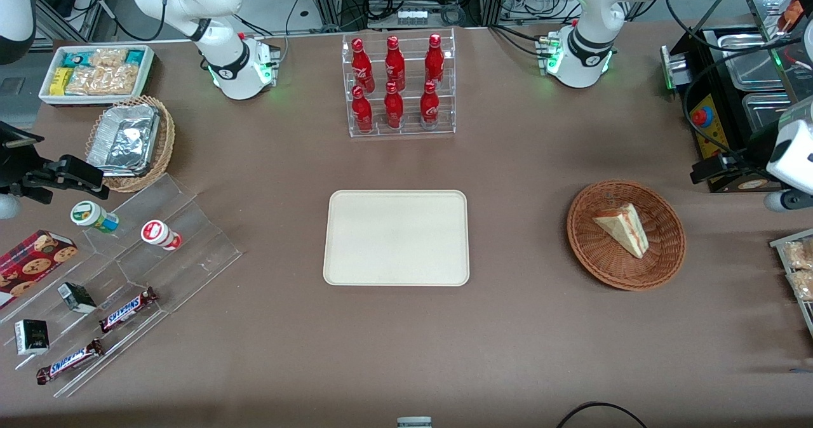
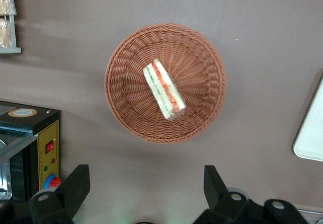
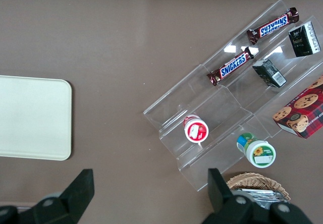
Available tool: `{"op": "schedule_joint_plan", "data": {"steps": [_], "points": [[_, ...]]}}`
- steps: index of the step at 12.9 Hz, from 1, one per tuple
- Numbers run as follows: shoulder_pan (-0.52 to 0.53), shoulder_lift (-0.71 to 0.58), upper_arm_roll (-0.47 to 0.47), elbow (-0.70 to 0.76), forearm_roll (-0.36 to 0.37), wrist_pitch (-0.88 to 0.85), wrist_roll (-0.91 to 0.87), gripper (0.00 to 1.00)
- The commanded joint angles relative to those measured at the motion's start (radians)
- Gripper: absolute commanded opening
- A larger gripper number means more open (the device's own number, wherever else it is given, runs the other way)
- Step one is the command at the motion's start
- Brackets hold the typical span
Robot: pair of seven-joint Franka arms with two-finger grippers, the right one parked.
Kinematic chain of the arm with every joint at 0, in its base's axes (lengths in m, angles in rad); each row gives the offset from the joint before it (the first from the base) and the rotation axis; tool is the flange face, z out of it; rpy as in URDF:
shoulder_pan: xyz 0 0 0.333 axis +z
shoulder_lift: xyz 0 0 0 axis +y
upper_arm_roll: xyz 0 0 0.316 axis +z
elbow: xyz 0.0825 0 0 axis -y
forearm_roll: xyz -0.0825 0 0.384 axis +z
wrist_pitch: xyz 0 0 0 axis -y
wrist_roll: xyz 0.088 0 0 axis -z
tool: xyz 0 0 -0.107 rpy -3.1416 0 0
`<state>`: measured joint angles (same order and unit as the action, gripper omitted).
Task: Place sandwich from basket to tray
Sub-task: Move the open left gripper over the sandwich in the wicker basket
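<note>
While poised high over the basket [image 2: 165, 82], gripper [image 2: 146, 183] spread wide and empty. Sandwich [image 2: 164, 90] lying in the basket, well apart from the tray [image 1: 396, 237]. Approach step, by appearance; next: descend, straddle the wedge's flat faces, close gently.

Left arm [image 1: 587, 28]: glossy white shell, black joint band, green light at its base, cabling trailing off. Gripper [image 2: 146, 191]: two black wedge fingers [image 2: 75, 186] set apart above the table, silver screws; its mount probably black.
</note>
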<state>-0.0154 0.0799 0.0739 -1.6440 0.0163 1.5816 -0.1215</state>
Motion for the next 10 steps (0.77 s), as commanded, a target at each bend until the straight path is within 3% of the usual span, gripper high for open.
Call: {"op": "schedule_joint_plan", "data": {"steps": [1, 6, 10], "points": [[-0.002, -0.003, 0.006, -0.084, 0.069, 0.064, -0.004, 1.00], [0.074, -0.020, 0.015, -0.328, 0.068, 0.282, -0.006, 1.00], [0.074, -0.006, 0.017, -0.473, -0.085, 0.484, -0.107, 1.00]]}}
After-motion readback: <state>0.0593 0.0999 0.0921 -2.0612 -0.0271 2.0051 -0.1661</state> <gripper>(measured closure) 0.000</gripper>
